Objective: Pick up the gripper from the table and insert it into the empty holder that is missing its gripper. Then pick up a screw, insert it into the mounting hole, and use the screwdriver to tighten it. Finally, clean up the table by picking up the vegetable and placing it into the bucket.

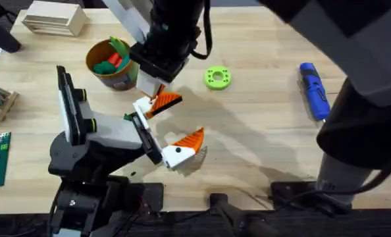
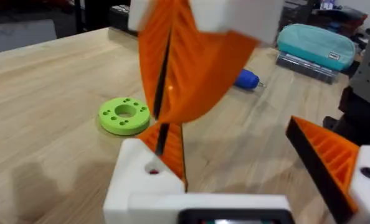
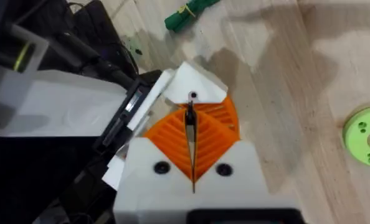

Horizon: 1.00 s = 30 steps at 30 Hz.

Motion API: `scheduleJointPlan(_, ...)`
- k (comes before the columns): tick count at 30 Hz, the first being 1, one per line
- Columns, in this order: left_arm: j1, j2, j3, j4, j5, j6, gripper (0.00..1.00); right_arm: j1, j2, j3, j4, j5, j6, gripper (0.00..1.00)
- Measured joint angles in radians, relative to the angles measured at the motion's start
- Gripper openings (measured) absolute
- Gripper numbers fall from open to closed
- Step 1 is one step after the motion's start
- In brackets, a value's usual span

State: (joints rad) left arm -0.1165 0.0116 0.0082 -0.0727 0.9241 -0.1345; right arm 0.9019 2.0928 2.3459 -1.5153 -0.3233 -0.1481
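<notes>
My right tool (image 3: 191, 155) is clamped on a screw (image 2: 166, 134), bringing it to the mounting hole at the left arm's holder (image 2: 141, 177); left tool (image 1: 170, 135) is spread wide, holding steady over the bench (image 1: 261, 145).

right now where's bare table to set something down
Bare wood lies between the lime-green ring and the screwdriver, and nearer the bases below them. It is crowded on the left half, where both arms' fingers meet by the holder, beside the bucket.
</notes>
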Motion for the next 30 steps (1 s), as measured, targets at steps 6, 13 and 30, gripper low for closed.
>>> scheduleJointPlan(6,0.000,0.000,0.000,0.000,0.000,0.000,0.987,0.001,0.004,0.000,0.000,0.000,-0.002,0.007)
scheduleJointPlan(13,0.000,0.000,0.000,0.000,0.000,0.000,0.987,0.001,0.004,0.000,0.000,0.000,-0.002,0.007)
scheduleJointPlan(30,0.000,0.000,-0.001,-0.003,0.000,-0.002,0.987,0.010,0.046,0.000,0.000,-0.005,-0.003,0.007)
